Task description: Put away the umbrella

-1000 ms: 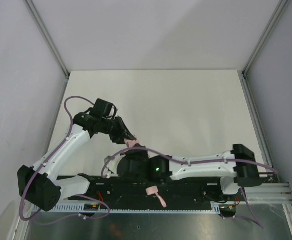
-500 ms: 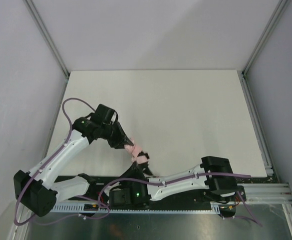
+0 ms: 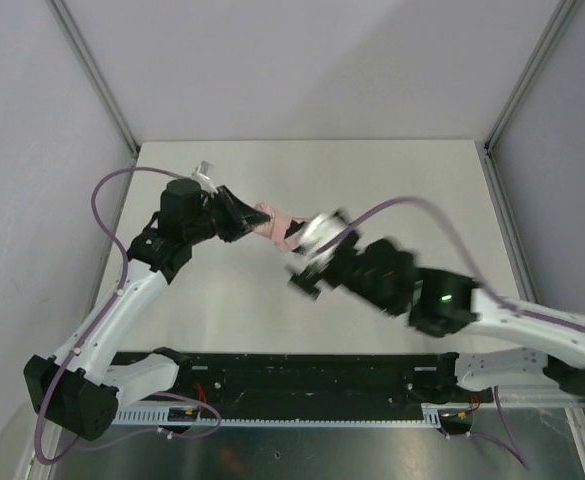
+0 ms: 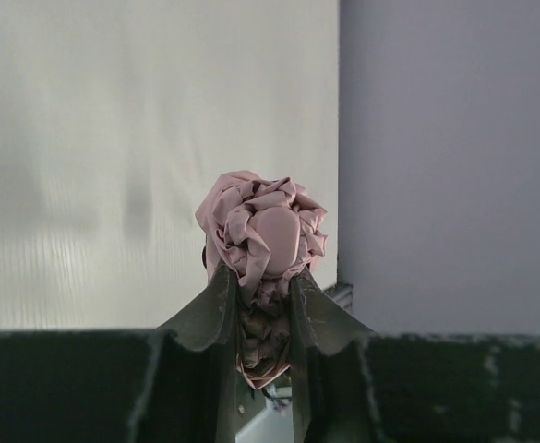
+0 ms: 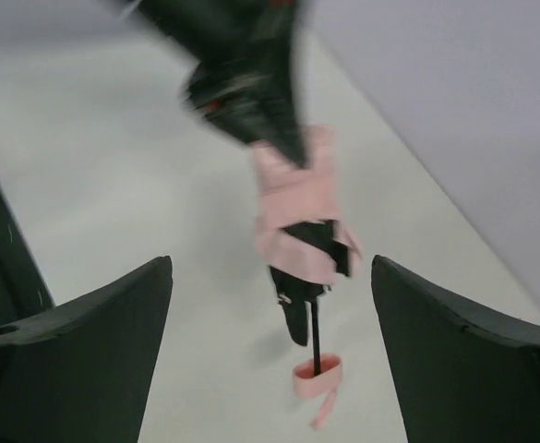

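Centrally, the left hand (image 4: pixel 259 275) clamps the pale pink fabric folding umbrella (image 4: pixel 262 231); the right hand (image 5: pixel 270 268) gapes apart beside it.

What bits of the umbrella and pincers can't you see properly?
Top view: the right pincer is smeared by blur; the umbrella's handle is lost there.
Left wrist view: the fabric bundle hides shaft and handle.
Right wrist view: the left pincer is blurred, cut by the top edge.
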`<state>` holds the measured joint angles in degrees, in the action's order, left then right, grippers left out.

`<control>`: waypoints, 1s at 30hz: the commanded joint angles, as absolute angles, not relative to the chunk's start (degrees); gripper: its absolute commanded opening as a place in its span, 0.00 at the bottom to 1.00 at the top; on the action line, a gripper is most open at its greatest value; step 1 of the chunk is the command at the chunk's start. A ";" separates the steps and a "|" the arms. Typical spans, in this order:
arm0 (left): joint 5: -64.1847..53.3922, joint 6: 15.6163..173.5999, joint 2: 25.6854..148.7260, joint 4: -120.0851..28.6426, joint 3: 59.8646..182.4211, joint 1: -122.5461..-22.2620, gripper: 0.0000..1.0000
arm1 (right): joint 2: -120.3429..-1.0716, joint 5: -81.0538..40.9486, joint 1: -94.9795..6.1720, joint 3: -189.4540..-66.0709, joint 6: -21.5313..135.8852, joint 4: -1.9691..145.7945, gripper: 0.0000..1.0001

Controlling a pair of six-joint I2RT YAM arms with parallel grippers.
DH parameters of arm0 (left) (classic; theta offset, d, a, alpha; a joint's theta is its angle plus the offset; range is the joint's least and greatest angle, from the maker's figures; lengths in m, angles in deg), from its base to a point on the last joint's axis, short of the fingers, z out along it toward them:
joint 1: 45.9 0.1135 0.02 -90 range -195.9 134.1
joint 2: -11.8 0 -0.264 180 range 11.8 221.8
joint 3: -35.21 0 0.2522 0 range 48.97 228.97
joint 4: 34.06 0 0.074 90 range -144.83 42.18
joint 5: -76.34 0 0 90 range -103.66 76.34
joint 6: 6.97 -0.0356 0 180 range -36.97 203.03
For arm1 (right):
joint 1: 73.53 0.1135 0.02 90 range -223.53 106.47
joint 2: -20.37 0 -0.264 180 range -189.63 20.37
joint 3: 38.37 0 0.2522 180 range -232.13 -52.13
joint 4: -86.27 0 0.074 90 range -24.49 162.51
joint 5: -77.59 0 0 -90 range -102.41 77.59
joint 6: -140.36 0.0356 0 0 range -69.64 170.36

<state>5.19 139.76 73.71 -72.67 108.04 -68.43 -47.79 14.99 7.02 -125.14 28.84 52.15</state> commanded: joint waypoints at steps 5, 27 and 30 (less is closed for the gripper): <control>5.28 117.45 69.90 -49.09 109.01 -67.00 0.00 | -34.37 -20.03 -30.13 -116.90 64.06 59.08 0.96; -16.44 86.02 99.71 -80.90 127.12 -84.34 0.00 | -38.49 -44.53 -57.69 -108.72 74.94 57.07 0.92; -17.72 87.24 102.57 -73.59 121.12 -85.57 0.00 | -38.51 -45.83 -57.63 -106.19 76.90 58.98 0.91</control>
<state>-14.61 87.30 100.44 -80.53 126.34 -83.88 -38.98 -42.78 -57.43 -108.64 73.98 55.23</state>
